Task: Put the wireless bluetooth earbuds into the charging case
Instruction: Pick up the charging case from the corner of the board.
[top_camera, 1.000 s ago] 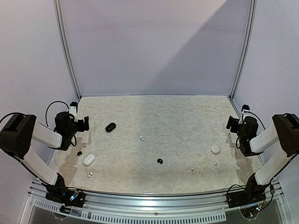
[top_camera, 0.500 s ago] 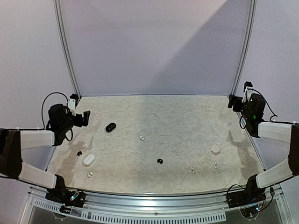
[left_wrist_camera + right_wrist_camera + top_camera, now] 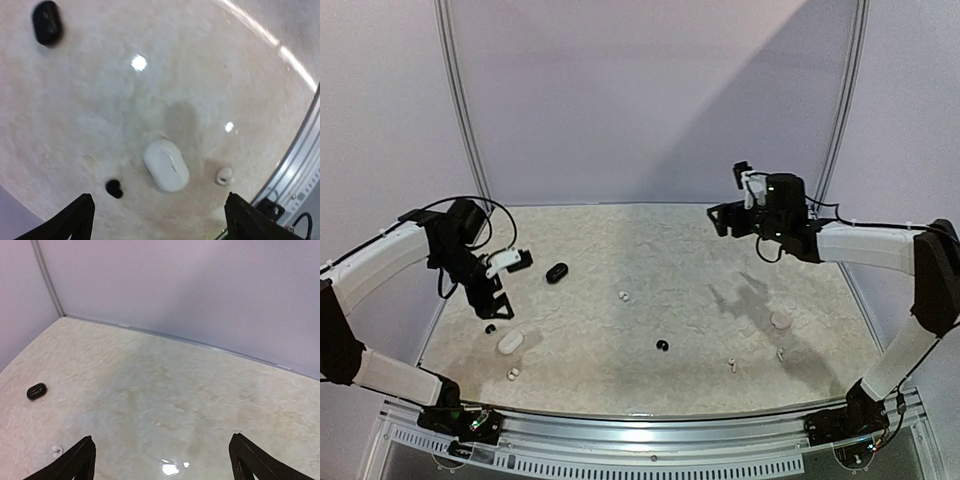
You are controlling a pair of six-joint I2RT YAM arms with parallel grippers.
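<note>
My left gripper point(image 3: 508, 285) is open and empty, hovering above the table's left side. Below it lie a closed white oval case point(image 3: 510, 341), a black earbud point(image 3: 490, 328) and a white earbud point(image 3: 513, 373). In the left wrist view the white case point(image 3: 166, 165) sits between the open fingers, with the black bud point(image 3: 114, 188) to its left and the white bud point(image 3: 224, 175) to its right. My right gripper point(image 3: 730, 195) is open and empty, high over the far right. A closed black case point(image 3: 557, 272) lies at the far left.
Other buds lie loose: a white one point(image 3: 624, 296) mid-table, a black one point(image 3: 662, 345), and two white ones point(image 3: 731, 365) point(image 3: 781, 353) near a round white case point(image 3: 781, 320). The right wrist view shows the black case point(image 3: 36, 390). Frame posts stand at the back corners.
Both arms have lifted off the side edges and swung inward. The left gripper now hangs over the white case. The right gripper has moved up and left over the far table.
</note>
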